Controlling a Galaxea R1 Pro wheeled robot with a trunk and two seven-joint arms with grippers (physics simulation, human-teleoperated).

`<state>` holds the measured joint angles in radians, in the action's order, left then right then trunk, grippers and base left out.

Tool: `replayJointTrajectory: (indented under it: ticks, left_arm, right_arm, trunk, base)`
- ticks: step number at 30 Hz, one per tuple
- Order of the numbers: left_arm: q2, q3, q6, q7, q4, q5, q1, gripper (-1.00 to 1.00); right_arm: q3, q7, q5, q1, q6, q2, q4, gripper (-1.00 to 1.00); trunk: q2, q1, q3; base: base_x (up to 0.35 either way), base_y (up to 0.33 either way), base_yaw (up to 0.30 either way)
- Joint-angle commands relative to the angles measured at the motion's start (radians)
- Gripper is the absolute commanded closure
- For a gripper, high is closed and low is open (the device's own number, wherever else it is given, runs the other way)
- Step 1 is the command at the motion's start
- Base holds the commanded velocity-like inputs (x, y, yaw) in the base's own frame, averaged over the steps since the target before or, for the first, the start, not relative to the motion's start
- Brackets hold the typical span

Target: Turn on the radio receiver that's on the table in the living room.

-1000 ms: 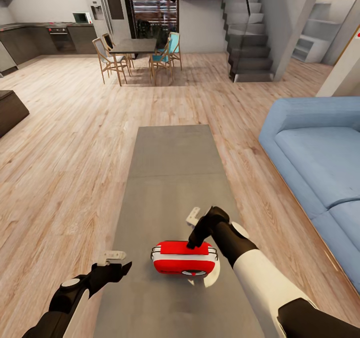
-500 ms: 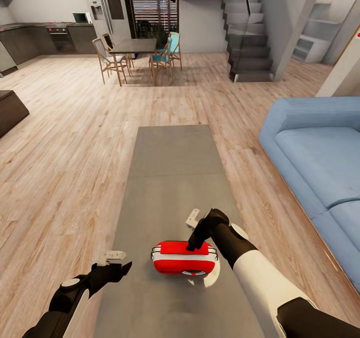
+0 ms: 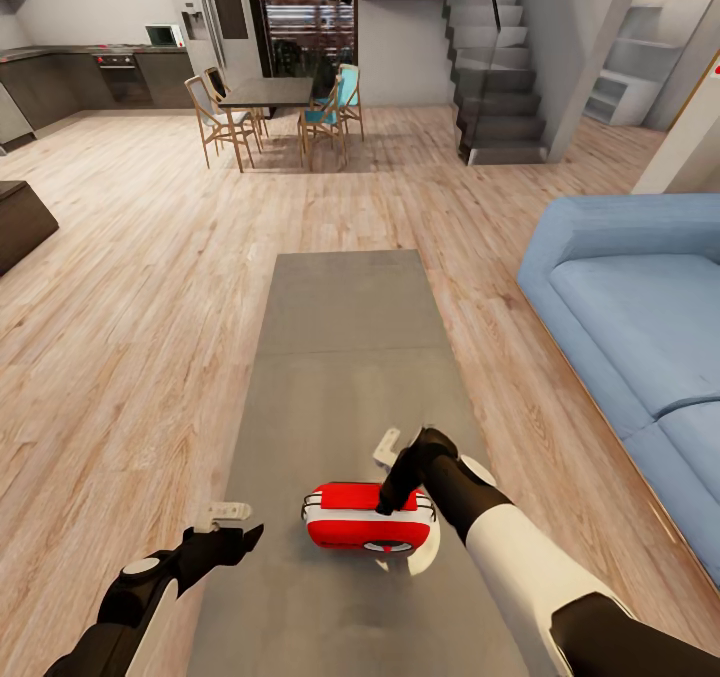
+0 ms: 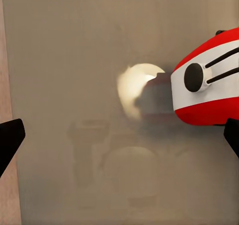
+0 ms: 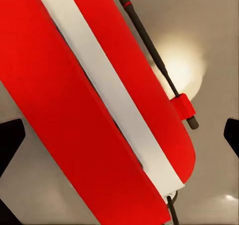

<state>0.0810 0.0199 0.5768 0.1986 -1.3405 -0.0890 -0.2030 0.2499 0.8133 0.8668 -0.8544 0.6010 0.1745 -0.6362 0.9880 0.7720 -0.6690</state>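
Radio receiver (image 3: 368,519) looks light, rigid, glossy-slick; right gripper (image 3: 386,502) jaws apart over its top, left gripper (image 3: 238,527) jaws apart too.

Red-and-white radio receiver (image 3: 368,523), grey-taupe table (image 3: 345,347)

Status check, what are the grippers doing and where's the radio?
Right gripper open, down over the radio. Left gripper open, off to the radio's side above the table. Radio upright on the table, nothing in the way.
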Motion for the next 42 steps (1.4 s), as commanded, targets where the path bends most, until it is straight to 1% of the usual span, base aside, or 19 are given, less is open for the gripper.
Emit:
replayJointTrajectory:
  ticks: [1, 5, 12, 13, 16, 20, 28, 35, 42]
  left_arm:
    - [0.0, 0.0, 0.0, 0.0, 0.0, 0.0, 0.0, -1.0]
    - [0.0, 0.0, 0.0, 0.0, 0.0, 0.0, 0.0, -1.0]
    - [-0.001, 0.0, 0.0, -0.001, 0.0, 0.0, 0.0, -1.0]
    - [-0.001, 0.0, 0.0, 0.0, 0.0, 0.0, -0.001, -1.0]
    - [0.0, 0.0, 0.0, 0.0, 0.0, 0.0, 0.0, -1.0]
    - [0.0, 0.0, 0.0, 0.0, 0.0, 0.0, 0.0, -1.0]
    - [0.0, 0.0, 0.0, 0.0, 0.0, 0.0, 0.0, -1.0]
    - [0.0, 0.0, 0.0, 0.0, 0.0, 0.0, 0.0, -1.0]
    - [0.0, 0.0, 0.0, -0.001, 0.0, 0.0, 0.0, -1.0]
  right_arm:
    - [0.0, -0.003, 0.0, 0.0, -0.003, 0.0, 0.004, -1.0]
    - [0.0, -0.013, 0.0, 0.0, -0.018, 0.0, 0.017, -1.0]
    - [0.0, -0.058, -0.005, 0.0, -0.025, 0.0, 0.059, -1.0]
    - [0.0, -0.067, -0.016, 0.0, -0.03, 0.0, 0.069, -1.0]
    - [0.001, -0.099, -0.064, 0.0, -0.052, 0.0, 0.085, -1.0]
    - [0.001, -0.117, -0.083, 0.0, -0.059, 0.0, 0.093, -1.0]
    - [0.002, -0.132, -0.092, 0.0, -0.064, 0.0, 0.126, -1.0]
    - [0.002, -0.139, -0.093, 0.0, -0.073, 0.0, 0.135, -1.0]
    - [0.002, -0.165, -0.094, 0.0, -0.097, 0.0, 0.167, -1.0]
  trunk:
    - [0.0, 0.0, 0.0]
    - [0.0, 0.0, 0.0]
    - [0.0, 0.0, 0.0]
    - [0.0, 0.0, 0.0]
    - [0.0, 0.0, 0.0]
    - [0.0, 0.0, 0.0]
    - [0.0, 0.0, 0.0]
    - [0.0, 0.0, 0.0]
    - [0.0, 0.0, 0.0]
  base:
    - [0.0, 0.0, 0.0]
    - [0.0, 0.0, 0.0]
    - [0.0, 0.0, 0.0]
    - [0.0, 0.0, 0.0]
    - [0.0, 0.0, 0.0]
    - [0.0, 0.0, 0.0]
    - [0.0, 0.0, 0.0]
    - [0.0, 0.0, 0.0]
    - [0.0, 0.0, 0.0]
